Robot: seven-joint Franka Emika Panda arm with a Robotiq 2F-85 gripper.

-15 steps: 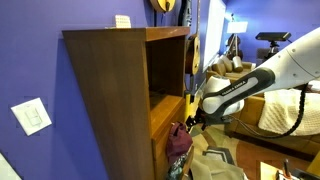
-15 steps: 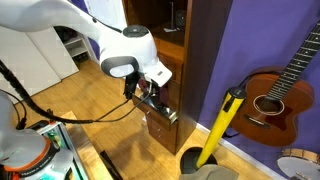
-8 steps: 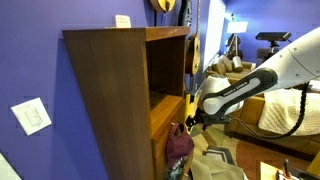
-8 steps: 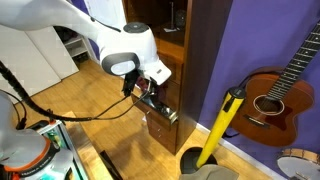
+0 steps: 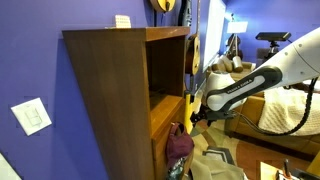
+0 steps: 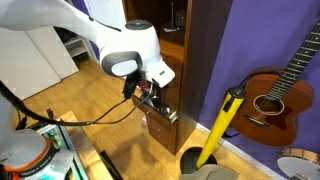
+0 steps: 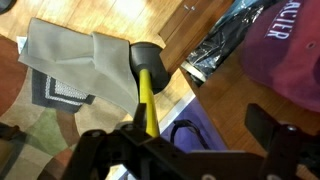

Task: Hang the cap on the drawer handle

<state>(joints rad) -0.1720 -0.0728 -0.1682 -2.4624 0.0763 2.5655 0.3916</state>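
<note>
The maroon cap (image 5: 178, 143) with white lettering rests in the open low drawer of the wooden cabinet (image 5: 110, 90). In the wrist view the cap (image 7: 287, 48) is at the top right, beside shiny dark plastic in the drawer. The metal drawer handle (image 6: 164, 113) shows in an exterior view. My gripper (image 5: 197, 118) is just beside the cap, a little apart from it. In the wrist view the gripper (image 7: 180, 140) is open and holds nothing. In an exterior view the gripper (image 6: 148, 96) hides the cap.
A yellow-handled tool (image 6: 222, 125) with a black head leans by the cabinet and shows in the wrist view (image 7: 145, 95). A guitar (image 6: 275, 95) stands against the purple wall. A beige cloth (image 7: 75, 60) lies on the wooden floor.
My gripper has drawn slightly back from the cap. The cap stays resting in the open drawer.
</note>
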